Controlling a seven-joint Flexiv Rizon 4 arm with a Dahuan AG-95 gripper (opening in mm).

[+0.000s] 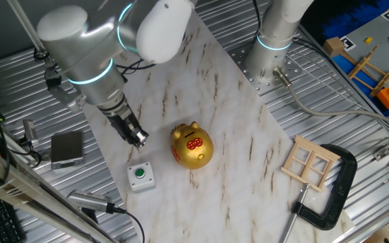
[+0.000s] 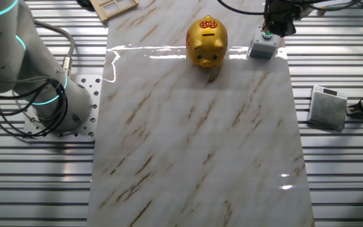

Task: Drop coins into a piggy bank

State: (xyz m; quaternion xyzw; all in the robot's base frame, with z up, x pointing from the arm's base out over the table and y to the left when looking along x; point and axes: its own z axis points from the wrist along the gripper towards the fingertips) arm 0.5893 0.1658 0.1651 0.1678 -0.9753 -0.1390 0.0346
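The piggy bank (image 1: 192, 145) is a shiny gold pig with red markings, standing on the marble board; it also shows in the other fixed view (image 2: 207, 41). My gripper (image 1: 138, 139) hangs to the left of the pig, a short gap from it, well above the board. In the other fixed view the gripper (image 2: 276, 26) is right above the grey button box. Its fingers look pressed together, with a small pale glint at the tips that is too small to identify. No coins show on the board.
A small grey box with a green button (image 1: 140, 177) sits just in front of the gripper. A grey block (image 1: 67, 148) lies off the board to the left. A wooden window frame (image 1: 309, 162) and a black C-clamp (image 1: 336, 196) are at the right. A second arm's base (image 1: 275, 40) stands behind.
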